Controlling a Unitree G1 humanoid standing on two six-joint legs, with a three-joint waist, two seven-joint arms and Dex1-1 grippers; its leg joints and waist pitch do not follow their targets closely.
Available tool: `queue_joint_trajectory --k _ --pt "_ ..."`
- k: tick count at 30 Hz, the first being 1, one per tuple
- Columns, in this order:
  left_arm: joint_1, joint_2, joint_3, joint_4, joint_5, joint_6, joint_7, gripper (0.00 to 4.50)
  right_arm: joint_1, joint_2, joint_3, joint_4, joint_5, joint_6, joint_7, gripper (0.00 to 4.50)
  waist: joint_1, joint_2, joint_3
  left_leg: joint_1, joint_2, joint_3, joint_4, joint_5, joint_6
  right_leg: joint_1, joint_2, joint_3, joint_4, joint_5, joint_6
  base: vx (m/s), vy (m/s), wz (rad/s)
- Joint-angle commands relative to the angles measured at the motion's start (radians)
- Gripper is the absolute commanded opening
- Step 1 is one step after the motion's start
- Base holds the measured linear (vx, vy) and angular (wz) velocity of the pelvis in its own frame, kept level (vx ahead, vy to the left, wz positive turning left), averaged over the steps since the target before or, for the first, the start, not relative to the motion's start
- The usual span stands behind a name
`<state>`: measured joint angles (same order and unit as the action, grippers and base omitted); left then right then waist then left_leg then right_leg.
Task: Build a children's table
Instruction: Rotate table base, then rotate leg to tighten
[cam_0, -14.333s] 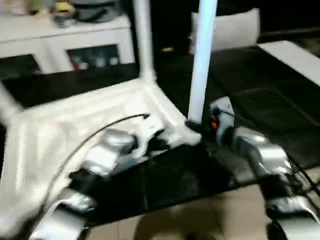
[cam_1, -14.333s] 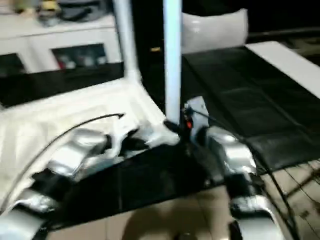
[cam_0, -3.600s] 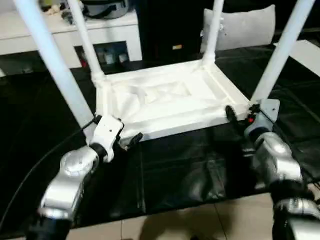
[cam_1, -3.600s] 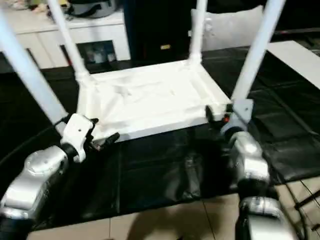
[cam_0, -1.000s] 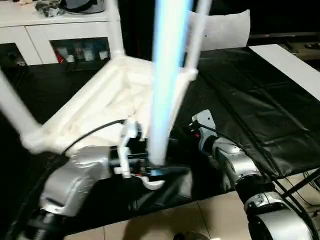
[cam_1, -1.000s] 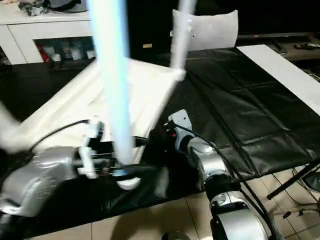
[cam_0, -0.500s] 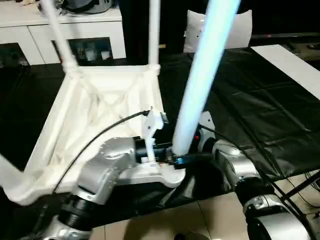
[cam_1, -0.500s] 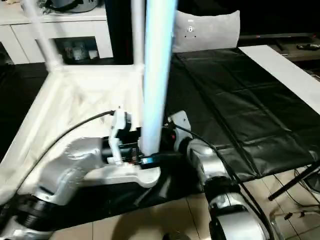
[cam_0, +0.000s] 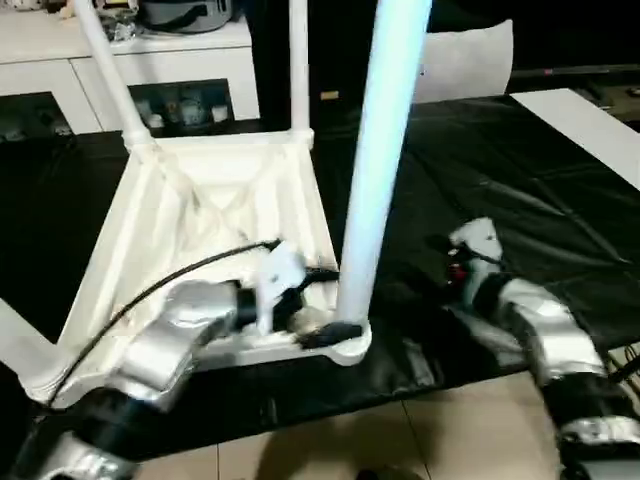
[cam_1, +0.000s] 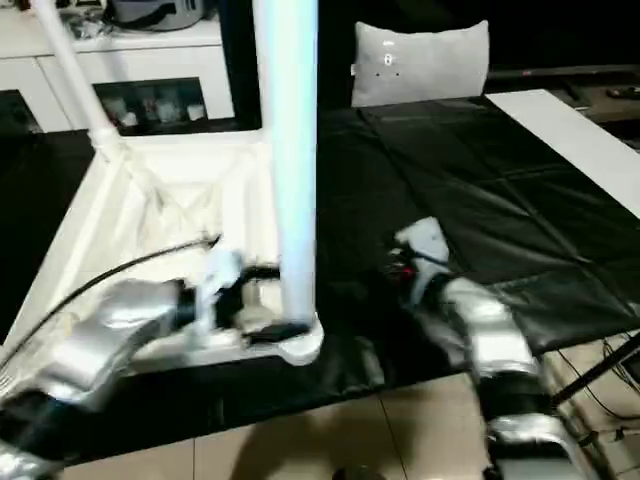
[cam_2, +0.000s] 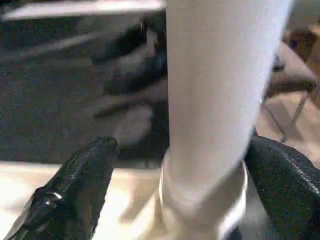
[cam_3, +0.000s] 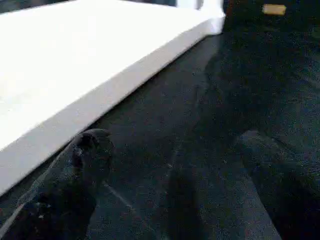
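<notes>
Black plastic sheet (cam_0: 520, 180) spread over a table top, white cabinet (cam_0: 120, 70) w/ glass doors at the back, grey pillow (cam_1: 420, 62) behind. On the sheet lies the children's table (cam_0: 215, 215), upside down, X-ribbed underside facing up, legs pointing upward. Nearest leg (cam_0: 380, 170) rises from the near corner socket (cam_0: 345, 345), right in front of the head cam. Two more legs at the far corners: far-left leg (cam_0: 105, 75) and far-middle leg (cam_0: 298, 65), both upright. Left claw (cam_2: 165, 200) sits at that near socket, fingers (cam_2: 75, 185) spread wide either side of the leg's base; contact can't be made out from the wrist cam. Right claw (cam_3: 170, 185) is released, fingers (cam_3: 75, 175) wide apart, hanging low over the black sheet just beside the table's white edge (cam_3: 100, 85), holding nothing. Right forearm (cam_0: 535, 325) lies well to the right of the socket, apart from the table.
</notes>
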<state>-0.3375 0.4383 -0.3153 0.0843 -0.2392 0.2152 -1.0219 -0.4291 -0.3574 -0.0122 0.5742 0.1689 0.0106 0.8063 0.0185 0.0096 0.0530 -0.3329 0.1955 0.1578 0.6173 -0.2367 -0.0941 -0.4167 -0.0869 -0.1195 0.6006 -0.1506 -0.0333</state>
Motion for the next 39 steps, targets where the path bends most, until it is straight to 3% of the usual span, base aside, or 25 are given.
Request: queue_joint_trajectory --k 1,2,3,4,6,8,12,16,24,25,29,39 --pt "0.01 0.043 -0.008 -0.018 0.011 0.019 -0.042 4.45 0.011 -0.025 0.004 -0.046 0.011 0.01 0.017 4.5 0.008 0.005 -0.061 -0.018 0.021 -0.003 -0.079 -0.184 0.071 0.066 -0.051 0.049 -0.093 -0.474 -0.112 0.0 0.0 0.0" --pt "0.019 0.085 -0.022 -0.033 0.018 0.059 -0.061 4.45 0.041 -0.049 0.014 -0.109 0.018 0.046 0.048 4.5 0.011 0.023 -0.06 -0.016 0.022 -0.005 -0.081 -0.185 0.067 0.065 -0.051 0.049 -0.088 -0.456 -0.121 0.0 0.0 0.0" --pt "0.021 0.096 -0.026 -0.035 0.022 0.067 -0.065 4.29 0.051 -0.056 0.017 -0.132 0.021 0.058 0.057 4.5 0.01 0.014 -0.059 -0.017 0.022 -0.003 -0.081 -0.186 0.07 0.066 -0.047 0.05 -0.092 -0.449 -0.12 0.0 0.0 0.0" --pt "0.022 0.099 -0.027 -0.035 0.024 0.07 -0.064 4.18 0.057 -0.058 0.017 -0.145 0.025 0.065 0.062 4.5 0.015 0.013 -0.06 -0.015 0.023 -0.003 -0.081 -0.183 0.073 0.068 -0.047 0.051 -0.089 -0.434 -0.12 0.0 0.0 0.0" --pt "0.026 0.106 -0.028 -0.033 0.033 0.077 -0.057 4.1 0.077 -0.063 0.017 -0.192 0.04 0.087 0.075 4.5 0.02 0.019 -0.063 -0.015 0.025 -0.003 -0.081 -0.155 0.081 0.067 -0.048 0.052 -0.083 -0.376 -0.146 0.0 0.0 0.0" --pt "0.024 0.102 -0.027 -0.001 0.07 0.044 -0.038 3.98 0.106 -0.068 0.013 -0.271 0.074 0.134 0.096 4.5 0.023 0.017 -0.063 -0.019 0.026 -0.003 -0.081 -0.144 0.081 0.07 -0.05 0.053 -0.079 -0.351 -0.163 0.0 0.0 0.0" --pt "0.014 0.101 -0.032 0.029 0.09 0.02 -0.032 3.61 0.129 -0.08 0.035 -0.335 0.09 0.159 0.135 4.5 0.025 0.021 -0.062 -0.02 0.024 -0.004 -0.083 -0.157 0.08 0.071 -0.052 0.052 -0.086 -0.385 -0.141 0.0 0.0 0.0" --pt "-0.007 0.112 -0.051 0.052 0.101 0.024 -0.052 3.15 0.164 -0.128 0.076 -0.383 0.085 0.167 0.207 4.5 0.026 0.015 -0.057 -0.017 0.02 -0.003 -0.083 -0.189 0.072 0.069 -0.053 0.05 -0.099 -0.474 -0.103 0.0 0.0 0.0" --pt "-0.011 0.118 -0.053 0.06 0.11 0.039 -0.083 2.55 0.21 -0.214 0.087 -0.476 0.114 0.241 0.313 4.5 0.026 0.014 -0.057 -0.021 0.018 -0.006 -0.081 -0.185 0.084 0.067 -0.052 0.045 -0.106 -0.524 -0.067 0.0 0.0 0.0" --pt "-0.003 0.127 -0.051 0.041 0.093 0.065 -0.097 2.43 0.212 -0.229 0.09 -0.48 0.115 0.246 0.324 4.5 0.026 0.017 -0.057 -0.019 0.018 -0.006 -0.081 -0.187 0.084 0.066 -0.053 0.045 -0.108 -0.528 -0.067 0.0 0.0 0.0" --pt "0.017 0.158 -0.058 0.006 0.081 0.109 -0.127 2.23 0.211 -0.241 0.093 -0.484 0.116 0.252 0.329 4.5 0.026 0.015 -0.058 -0.021 0.017 -0.007 -0.081 -0.182 0.084 0.065 -0.053 0.044 -0.107 -0.529 -0.072 0.0 0.0 0.0" --pt "0.013 0.156 -0.05 0.041 0.106 0.104 -0.115 1.47 0.217 -0.234 0.108 -0.524 0.14 0.289 0.337 4.5 0.03 0.019 -0.058 -0.019 0.019 -0.008 -0.082 -0.186 0.081 0.065 -0.053 0.044 -0.107 -0.512 -0.078 0.0 0.0 0.0"
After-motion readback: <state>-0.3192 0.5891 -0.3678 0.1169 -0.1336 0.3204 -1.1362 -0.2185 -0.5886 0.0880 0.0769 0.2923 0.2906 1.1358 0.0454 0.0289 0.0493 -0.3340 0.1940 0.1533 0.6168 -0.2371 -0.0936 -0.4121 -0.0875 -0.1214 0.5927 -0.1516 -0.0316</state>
